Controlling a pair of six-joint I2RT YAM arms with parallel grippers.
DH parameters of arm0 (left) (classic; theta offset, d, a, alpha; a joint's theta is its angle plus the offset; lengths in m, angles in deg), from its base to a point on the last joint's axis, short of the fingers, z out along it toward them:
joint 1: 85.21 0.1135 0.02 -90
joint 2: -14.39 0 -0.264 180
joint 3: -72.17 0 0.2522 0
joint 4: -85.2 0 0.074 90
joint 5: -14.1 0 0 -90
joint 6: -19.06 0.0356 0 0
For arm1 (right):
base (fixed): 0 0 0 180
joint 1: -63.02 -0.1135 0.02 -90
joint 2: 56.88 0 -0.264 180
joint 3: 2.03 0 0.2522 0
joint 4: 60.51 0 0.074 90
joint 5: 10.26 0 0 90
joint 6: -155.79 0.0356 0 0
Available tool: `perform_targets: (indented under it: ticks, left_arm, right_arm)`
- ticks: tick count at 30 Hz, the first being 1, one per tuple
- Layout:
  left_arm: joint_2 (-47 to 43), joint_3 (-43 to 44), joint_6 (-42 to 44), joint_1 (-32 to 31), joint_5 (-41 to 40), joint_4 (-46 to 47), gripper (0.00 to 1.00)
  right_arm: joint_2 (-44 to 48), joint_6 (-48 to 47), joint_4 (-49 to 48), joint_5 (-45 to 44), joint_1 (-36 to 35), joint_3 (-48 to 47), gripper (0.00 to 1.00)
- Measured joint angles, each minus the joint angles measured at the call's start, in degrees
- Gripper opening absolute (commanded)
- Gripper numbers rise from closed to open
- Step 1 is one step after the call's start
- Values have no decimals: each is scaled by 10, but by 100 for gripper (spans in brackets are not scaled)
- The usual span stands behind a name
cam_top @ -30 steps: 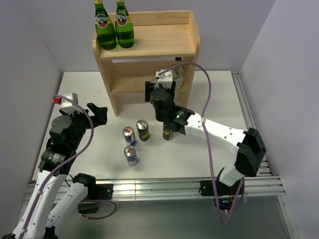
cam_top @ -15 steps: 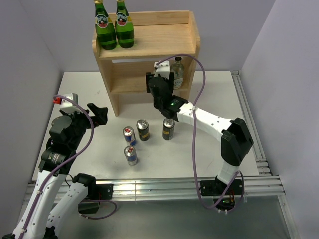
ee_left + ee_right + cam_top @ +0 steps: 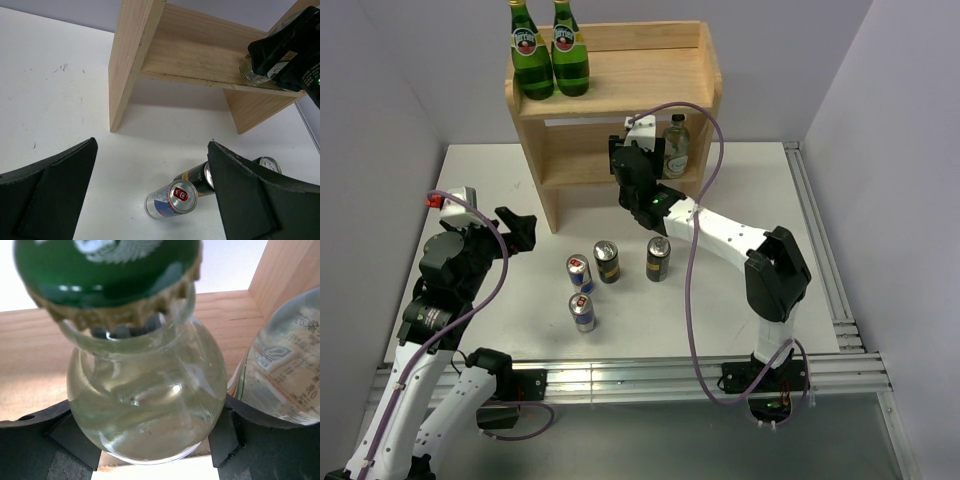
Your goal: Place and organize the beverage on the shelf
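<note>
My right gripper (image 3: 638,168) is shut on a small clear green-capped bottle (image 3: 145,390) and holds it at the lower tier of the wooden shelf (image 3: 620,95). A second clear bottle (image 3: 675,146) stands on that tier just to the right; it also shows in the right wrist view (image 3: 285,375). Two black-and-yellow cans (image 3: 607,261) (image 3: 659,258) and two blue-silver-red cans (image 3: 579,272) (image 3: 583,311) stand on the table in front of the shelf. My left gripper (image 3: 520,228) is open and empty, left of the cans. In the left wrist view it (image 3: 152,145) looks down on a blue-silver-red can (image 3: 170,199).
Two large green glass bottles (image 3: 532,55) (image 3: 568,50) stand at the left of the shelf's top tier. The shelf's left side panel (image 3: 135,60) stands ahead of my left gripper. A metal rail (image 3: 820,240) runs along the table's right edge.
My right arm has reached further forward, carrying the clear bottle up to the shelf's lower tier beside the other bottle. The left arm and the cans have not moved.
</note>
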State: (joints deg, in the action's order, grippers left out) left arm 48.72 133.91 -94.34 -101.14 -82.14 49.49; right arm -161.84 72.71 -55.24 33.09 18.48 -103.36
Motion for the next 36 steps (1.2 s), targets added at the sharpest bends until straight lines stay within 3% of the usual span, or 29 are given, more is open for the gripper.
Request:
perform_targets:
  ticks: [4, 7, 8, 11, 13, 36]
  left_arm:
    - [0, 0, 0, 0, 0, 0, 99]
    - [0, 0, 0, 0, 0, 0, 99]
    - [0, 0, 0, 0, 0, 0, 99]
    - [0, 0, 0, 0, 0, 0, 99]
    - [0, 0, 0, 0, 0, 0, 99]
    - [0, 0, 0, 0, 0, 0, 99]
  right_arm:
    - [-6, 0, -9, -12, -1, -3, 0]
    - [-7, 0, -9, -13, -1, -4, 31]
    - [-7, 1, -9, -13, -1, -4, 54]
    - [-7, 1, -9, -13, -1, -4, 83]
    - [-7, 5, -9, -14, -1, -4, 93]
    - [-1, 35, -8, 15, 0, 11, 100]
